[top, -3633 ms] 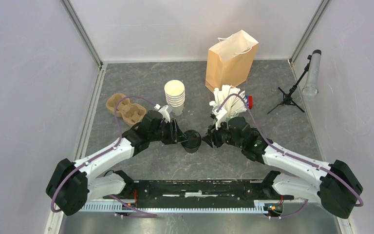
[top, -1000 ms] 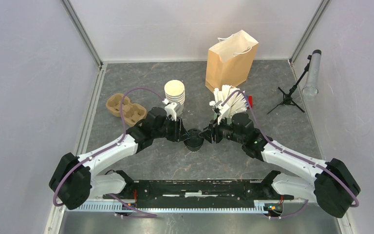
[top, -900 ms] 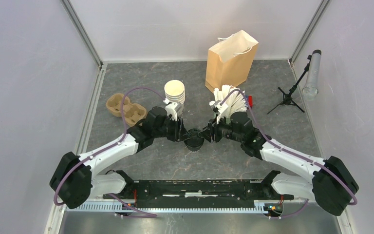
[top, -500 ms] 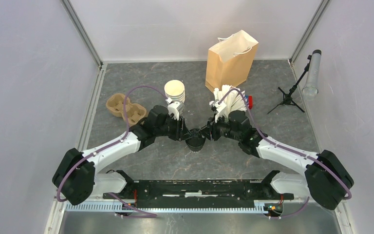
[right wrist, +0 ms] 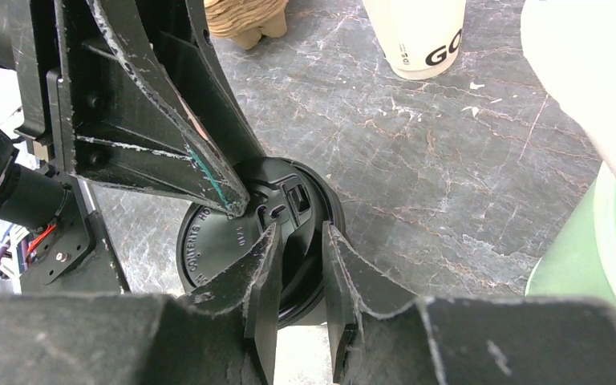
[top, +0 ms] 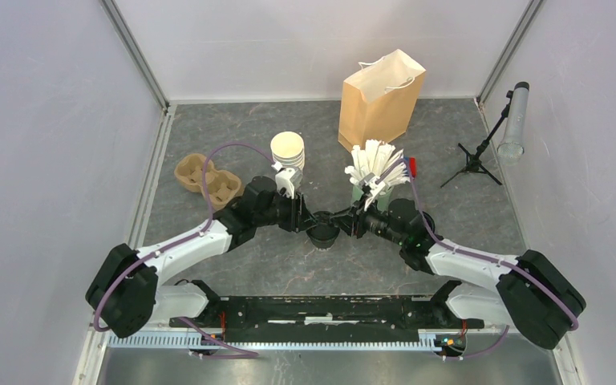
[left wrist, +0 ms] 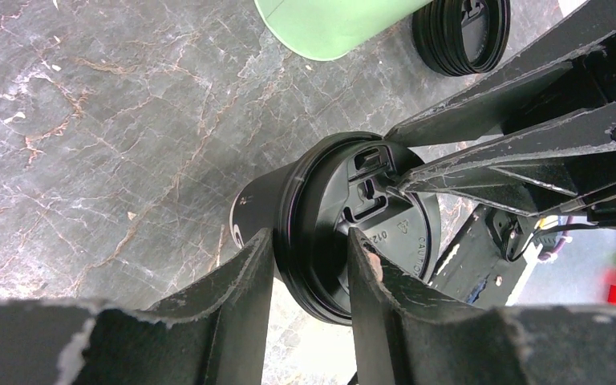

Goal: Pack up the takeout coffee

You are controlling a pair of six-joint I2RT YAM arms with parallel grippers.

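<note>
1. The left gripper (left wrist: 309, 238) straddles the near rim of the black lid (left wrist: 330, 200), its fingers part open.
2. The right gripper (right wrist: 301, 233) straddles the opposite rim, narrowly parted. I cannot tell whether it truly bites.
3. The lidded cup (top: 322, 235) stands upright on the table (top: 249, 136) between the arms, well short of the brown paper bag (top: 381, 100).
4. Risk: an uneven pull from the two holds could pop the lid off or tip the cup.

top view: lid (top: 322, 233) is mostly hidden from you by the left gripper (top: 308, 219) and right gripper (top: 340, 218) | wrist views: you cannot tell whether either grips the lid's rim | left wrist: green cup (left wrist: 337, 24) and black rings (left wrist: 461, 32) are cut off at top | right wrist: cream cup (right wrist: 417, 36) is cut off above "GO"; white blur (right wrist: 585, 72) is unreadable
</note>
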